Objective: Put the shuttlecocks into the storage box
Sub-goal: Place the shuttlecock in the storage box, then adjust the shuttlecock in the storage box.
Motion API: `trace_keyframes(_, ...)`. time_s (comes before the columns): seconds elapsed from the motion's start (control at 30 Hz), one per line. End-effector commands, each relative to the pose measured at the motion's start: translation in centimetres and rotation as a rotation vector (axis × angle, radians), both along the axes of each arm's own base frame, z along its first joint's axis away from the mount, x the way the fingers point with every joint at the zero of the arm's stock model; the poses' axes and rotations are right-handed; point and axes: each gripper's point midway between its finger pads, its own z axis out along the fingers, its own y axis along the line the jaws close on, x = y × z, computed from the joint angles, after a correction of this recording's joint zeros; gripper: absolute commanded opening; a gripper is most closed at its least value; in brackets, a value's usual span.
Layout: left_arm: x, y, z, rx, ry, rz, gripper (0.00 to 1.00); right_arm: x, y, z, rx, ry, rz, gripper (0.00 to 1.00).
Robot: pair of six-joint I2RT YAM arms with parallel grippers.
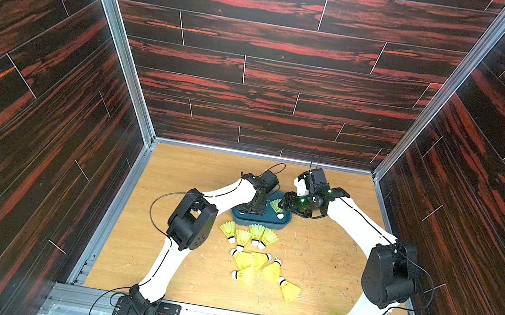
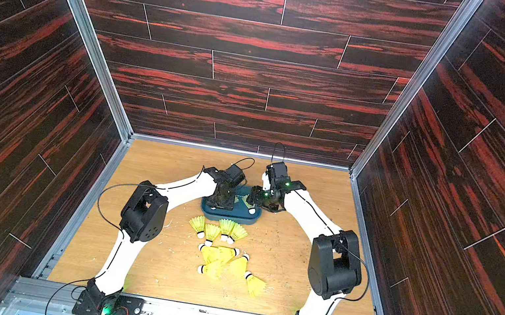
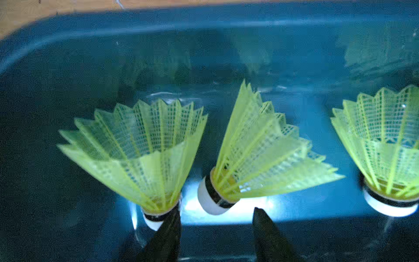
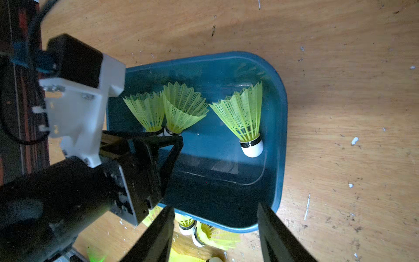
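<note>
Neon-yellow plastic mesh on a white cork nose: three shuttlecocks (image 4: 242, 113) lie in the blue box (image 4: 282, 113). The other shuttlecocks (image 1: 255, 231) sit on the table (image 1: 313, 262) just in front of it, some in a row and some in a loose heap nearer my bases.

My left gripper (image 3: 215, 209) is down inside the box with its jaws partly apart and nothing clamped. The nose of one shuttlecock (image 3: 260, 147) lies free between the tips, and another rests against one tip. My right gripper (image 4: 215, 206) hovers above the box with its jaws well apart and empty.

I judge these to be feather-light and springy. The skirt would buckle or squirt out of a hard pinch, and a slight nudge would roll one away. It seems better to take each one low, across the dark band where the skirt meets the cork, with a gentle squeeze.
</note>
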Motion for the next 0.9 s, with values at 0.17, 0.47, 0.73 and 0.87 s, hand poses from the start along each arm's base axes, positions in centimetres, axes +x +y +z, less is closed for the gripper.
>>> trace_keyframes(0.17, 1.2, 0.3, 2.9, 0.028, -0.063, -0.069, 0.55, 0.2, 0.0, 0.1, -0.003, -0.001, 0.005, 0.63)
trace_keyframes(0.47, 1.3, 0.0, 3.2, 0.025, -0.070, -0.090, 0.51, 0.0, -0.2, -0.1, -0.002, 0.001, 0.001, 0.63)
trace_keyframes(0.73, 1.2, -0.5, 2.3, 0.019, -0.052, -0.103, 0.44, 0.0, -0.1, -0.1, -0.004, 0.001, 0.000, 0.63)
trace_keyframes(0.87, 1.4, -0.4, 1.7, 0.030, -0.044, -0.105, 0.44, -0.1, -0.2, -0.2, -0.005, 0.006, 0.000, 0.63)
